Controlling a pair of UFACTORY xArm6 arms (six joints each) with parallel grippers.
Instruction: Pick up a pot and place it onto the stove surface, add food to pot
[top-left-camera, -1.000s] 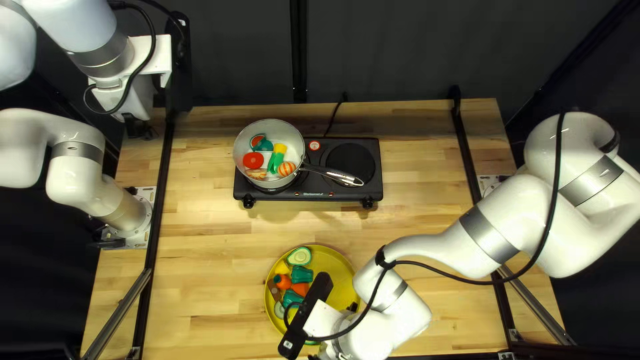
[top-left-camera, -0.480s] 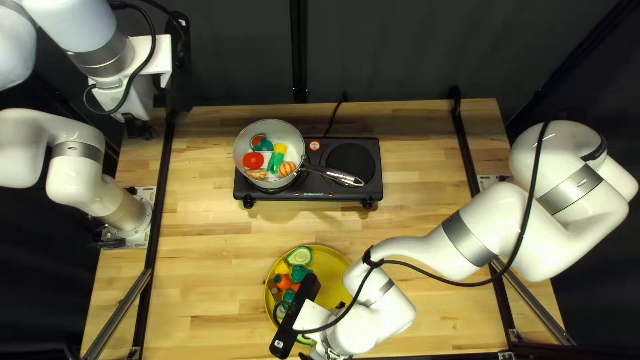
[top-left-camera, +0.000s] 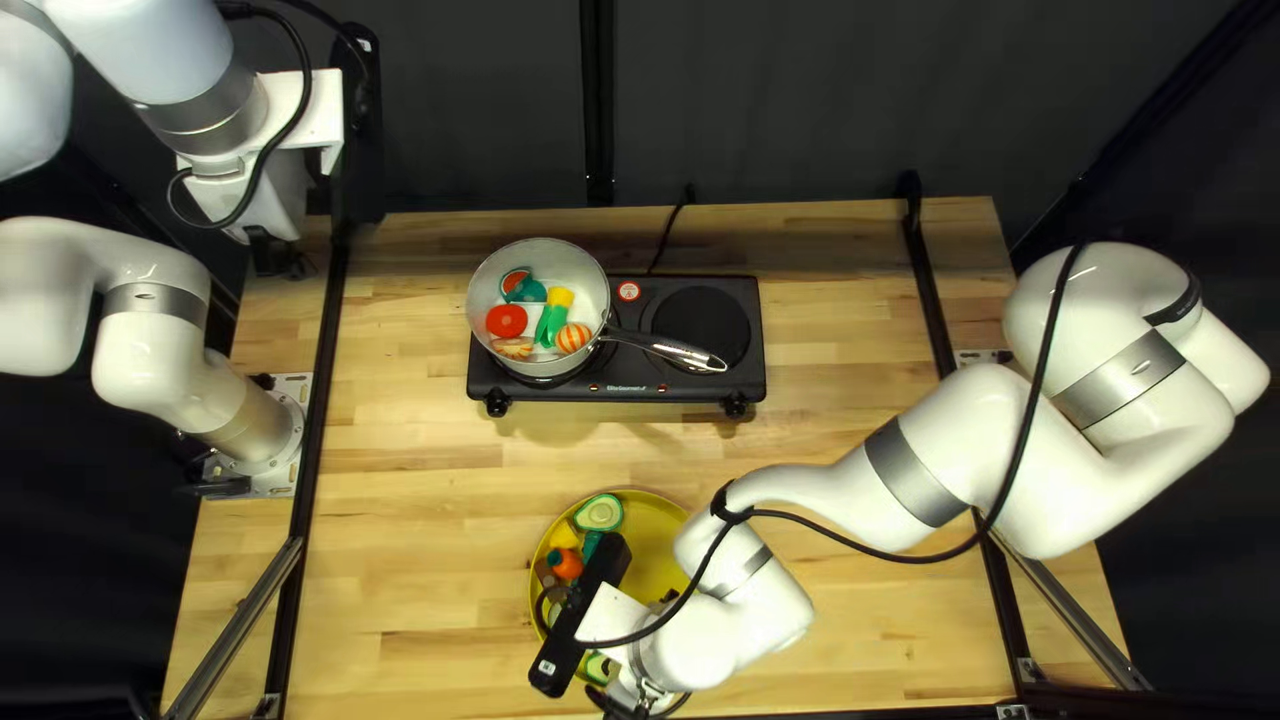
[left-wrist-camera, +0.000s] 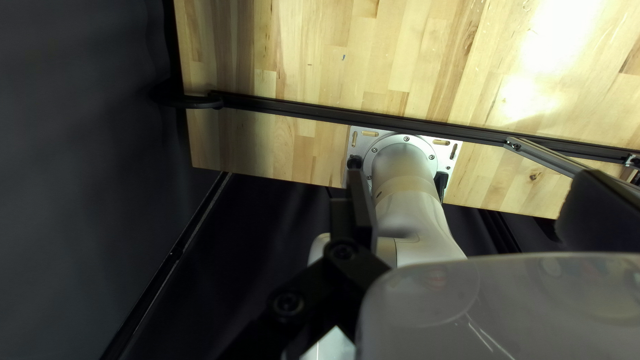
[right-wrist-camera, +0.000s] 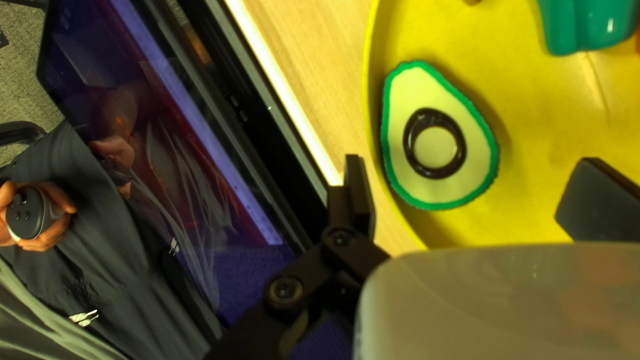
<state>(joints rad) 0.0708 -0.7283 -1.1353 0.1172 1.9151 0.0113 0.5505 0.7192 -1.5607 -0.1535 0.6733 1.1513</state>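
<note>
Pot (top-left-camera: 534,255): sits upright on the left side of the black stove (top-left-camera: 630,390), with its handle (top-left-camera: 680,352) slanting toward the right burner (top-left-camera: 703,324). Contains play food: a red slice (top-left-camera: 507,320), a striped orange piece (top-left-camera: 574,338), a green piece with a yellow end (top-left-camera: 551,320) and, near the wall, a teal piece (top-left-camera: 530,291).

Nearer the front of the table (top-left-camera: 440,534), reaches over the yellow plate (top-left-camera: 658,540) with the right gripper (top-left-camera: 646,696). In the right wrist view, keeps the fingers of the right gripper (right-wrist-camera: 471,163) wide apart, with an avocado half (right-wrist-camera: 436,143) lying between and ahead of them, apart from both. Shows the avocado half flat on the plate, just inside the rim, and a teal pepper (right-wrist-camera: 587,27) farther in. Beyond the table, shows a person's hand (right-wrist-camera: 47,227) around a dark controller (right-wrist-camera: 27,212), near a screen (right-wrist-camera: 167,127).

At the left of the top left view, hangs the left gripper (top-left-camera: 276,254) from a raised arm, with the fingers spread wide and the left arm's base (left-wrist-camera: 407,153) visible between them in the left wrist view.
</note>
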